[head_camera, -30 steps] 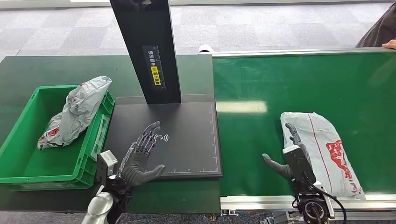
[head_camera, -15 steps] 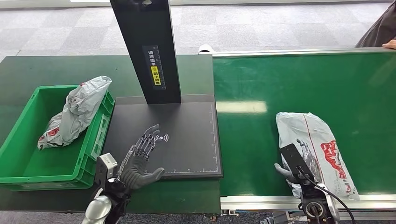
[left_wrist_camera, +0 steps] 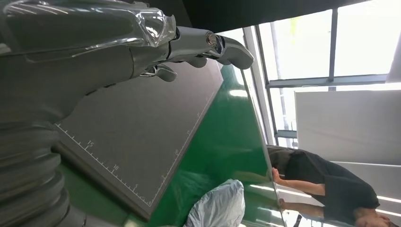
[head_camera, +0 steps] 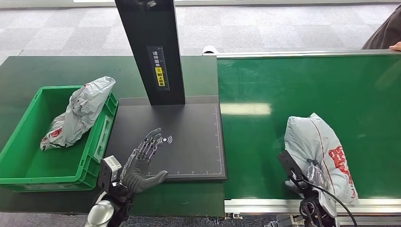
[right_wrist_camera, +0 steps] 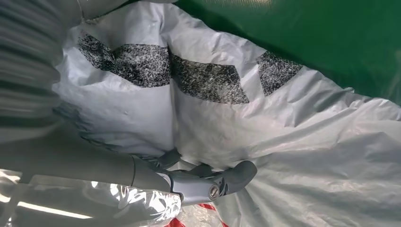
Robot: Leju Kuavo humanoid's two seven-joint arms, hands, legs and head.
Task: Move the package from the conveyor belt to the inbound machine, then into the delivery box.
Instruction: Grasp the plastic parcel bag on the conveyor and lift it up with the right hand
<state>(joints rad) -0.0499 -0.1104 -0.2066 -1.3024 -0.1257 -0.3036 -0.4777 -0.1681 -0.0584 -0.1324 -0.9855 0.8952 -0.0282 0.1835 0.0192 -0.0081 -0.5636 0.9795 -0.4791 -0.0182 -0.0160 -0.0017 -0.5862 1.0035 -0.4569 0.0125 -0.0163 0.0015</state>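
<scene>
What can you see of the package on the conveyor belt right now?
The package is a soft grey plastic mailer bag with red printing, crumpled and bunched upward. It lies on the green conveyor belt near its front edge. The right robot hand is open against its near side, fingers pressed into the wrinkled film.

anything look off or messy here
One thing: the grey package in the green bin leans against the bin's right wall, its top sticking up above the rim. Nothing looks spilled or damaged.

Right hand (head_camera: 309, 172) fingers buried in package (head_camera: 321, 151); person (head_camera: 384, 33) cropped.
</scene>
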